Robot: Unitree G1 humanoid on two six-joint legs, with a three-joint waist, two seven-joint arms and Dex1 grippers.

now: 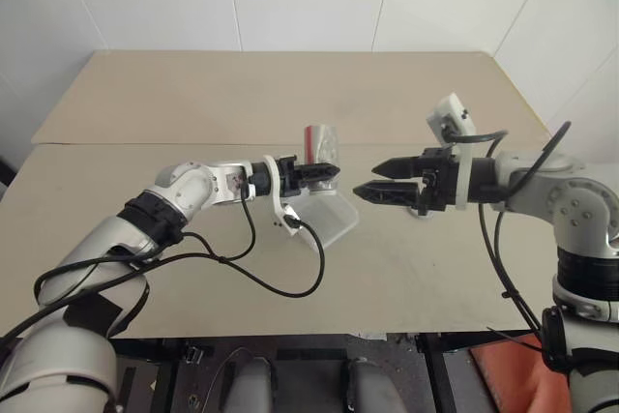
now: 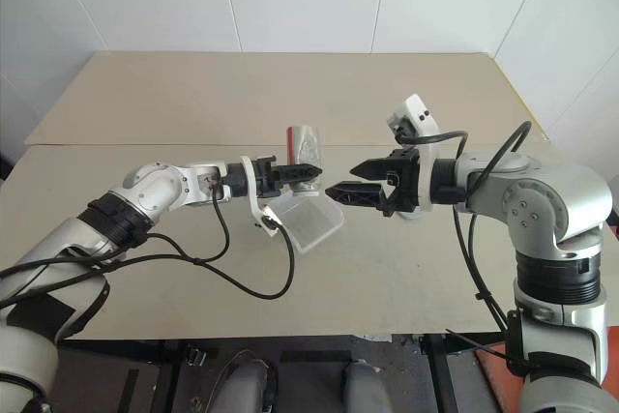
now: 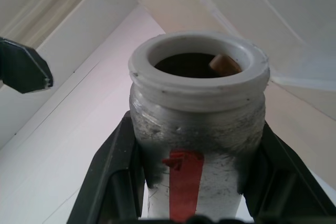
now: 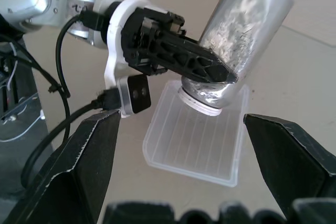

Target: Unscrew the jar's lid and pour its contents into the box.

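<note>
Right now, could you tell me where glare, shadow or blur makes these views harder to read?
Left wrist view: the jar is sharp, the background wall washed out pale. Right wrist view: the right gripper's fingers loom dark and soft, and the box is faint against the table. Head views: even light, soft shadows, with the jar's side showing glints.

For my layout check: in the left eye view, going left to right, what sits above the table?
Left tool gripping the silvery jar with a red streak, over the shallow clear plastic box → open right tool.
</note>
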